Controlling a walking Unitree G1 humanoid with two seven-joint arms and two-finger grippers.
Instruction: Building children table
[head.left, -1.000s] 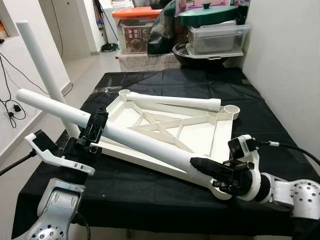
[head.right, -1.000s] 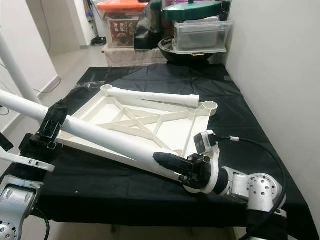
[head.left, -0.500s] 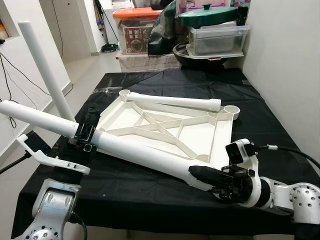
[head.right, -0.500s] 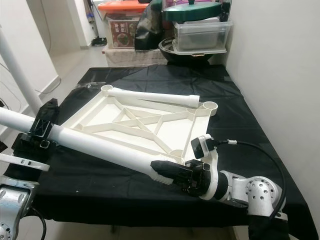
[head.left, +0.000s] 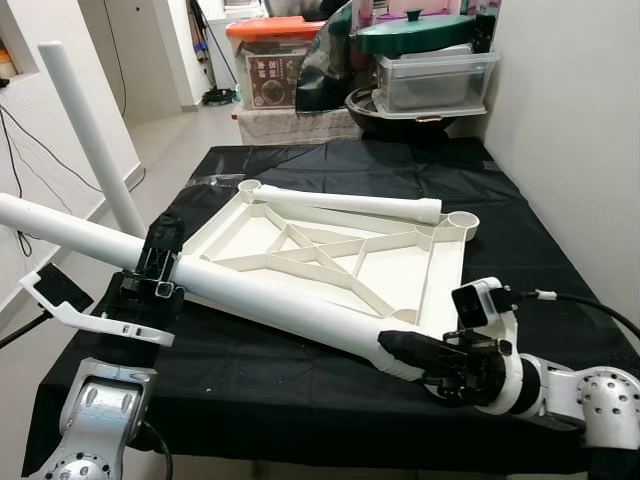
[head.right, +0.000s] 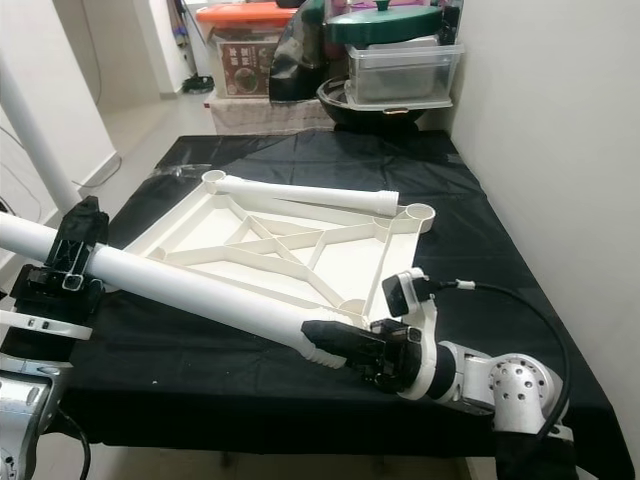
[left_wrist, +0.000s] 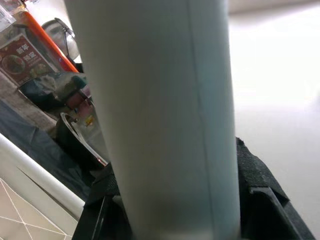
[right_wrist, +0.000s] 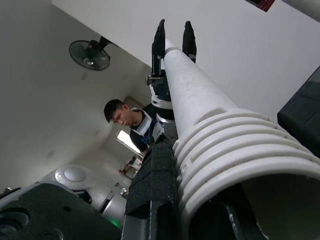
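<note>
1. Spanning the surface's front edge, a white table leg (head.left: 270, 305) is gripped by the left claw (head.left: 155, 265) mid-shaft and the right claw (head.left: 430, 360) at its ribbed end.
2. That end should be steered squarely into the tabletop's (head.left: 330, 250) near-right corner socket (head.left: 405, 317).

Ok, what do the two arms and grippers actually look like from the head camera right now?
Both arms are silver metal with round perforated joint housings. The right gripper has long black fingers, a white ringed wrist, a small black-and-white camera block on top, and a black cable looping off to the side. The left gripper has black fingers above a white angled bracket.
</note>
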